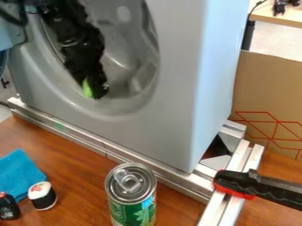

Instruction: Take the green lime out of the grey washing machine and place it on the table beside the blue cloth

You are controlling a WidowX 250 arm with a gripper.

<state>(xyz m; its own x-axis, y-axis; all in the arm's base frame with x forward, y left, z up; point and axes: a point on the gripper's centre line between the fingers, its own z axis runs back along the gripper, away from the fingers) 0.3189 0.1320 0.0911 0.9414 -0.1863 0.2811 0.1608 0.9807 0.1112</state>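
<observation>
Item, one black arm point(73, 39): we find it at the upper left, slanting down into the round recess point(126, 62) of a grey machine housing point(177, 92). Its end effector point(96, 91) sits at the recess's lower left part; we cannot tell whether it is wide or narrow.

Item, one bright green piece point(87, 88): we see it right at the tip of the end effector, on its left side in the view, low in the recess. We cannot tell whether it is gripped or merely against the tip.

Item, metal rails point(105, 148): we note these along the foot of the housing, on a wood-toned bench point(77, 170), with further lengths at the right corner.

Item, one green can point(131, 187): upright in front of the rails, ring-pull on its silver top, well apart from the end effector.

Item, one blue cloth point(17, 170): at the left, with a small white-and-black round piece point(42, 196) at its lower right edge and a small black bottle point(8, 207), red at the top, near them both.

Item, one black handle with red edging point(254, 186): over the rails at the right.

Item, one cardboard sheet point(271, 88), red lines printed on it: behind, right of the housing.
</observation>
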